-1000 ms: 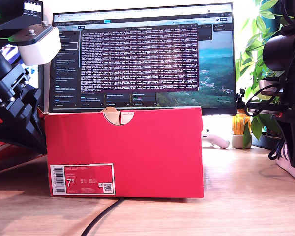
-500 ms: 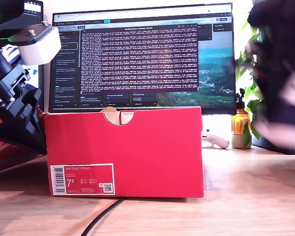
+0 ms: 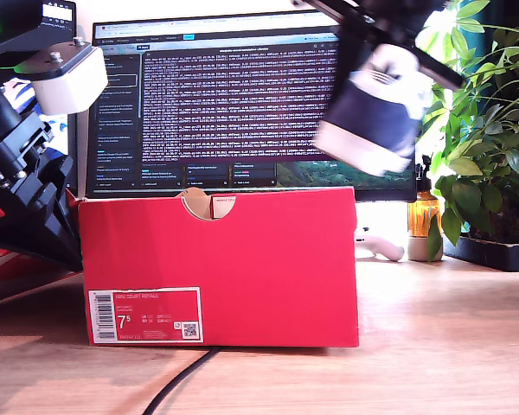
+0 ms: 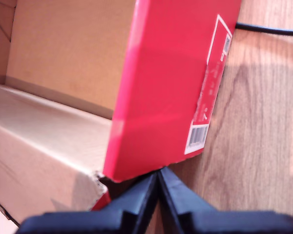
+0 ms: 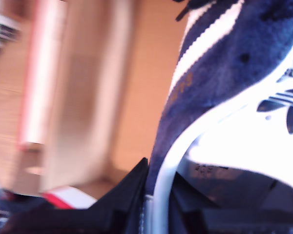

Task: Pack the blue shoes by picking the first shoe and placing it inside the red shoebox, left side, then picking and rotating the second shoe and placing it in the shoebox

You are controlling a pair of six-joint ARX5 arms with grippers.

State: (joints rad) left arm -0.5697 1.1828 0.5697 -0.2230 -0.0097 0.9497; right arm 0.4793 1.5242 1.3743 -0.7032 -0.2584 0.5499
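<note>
My second gripper [image 5: 154, 195] pinches a blue shoe [image 5: 224, 83]: its dark fingers [image 5: 132, 195] sit on either side of the shoe's white collar edge, with navy suede and a white stripe rising from them. In the exterior view that shoe [image 3: 372, 112] hangs in the air, blurred, above the box's upper corner on the exterior view's right, in front of the monitor [image 3: 242, 95], clear of the box rim. The arm holding it [image 3: 372, 17] comes down from the top edge of the exterior view.

My first gripper [image 4: 158, 183] has its two black fingers [image 4: 136, 195] pressed together, tips meeting in a point with nothing between them. The tips sit just beside the lower corner of the box [image 4: 171, 83], close to its red labelled wall, and I cannot tell whether they touch it. Past that wall the bare brown cardboard inside shows. In the exterior view this arm [image 3: 26, 173] stands beside the box on the exterior view's left.

The box [image 3: 268, 259] stands on the wooden table [image 3: 441, 346], its labelled side facing the exterior camera, a half-round notch [image 3: 209, 203] in its top edge. A black cable [image 3: 177, 385] runs out from under it toward the camera. Plants [image 3: 484, 147] stand beyond the box on the exterior view's right, with an amber bottle [image 3: 424, 216] and a white object [image 3: 381, 245] near them.
</note>
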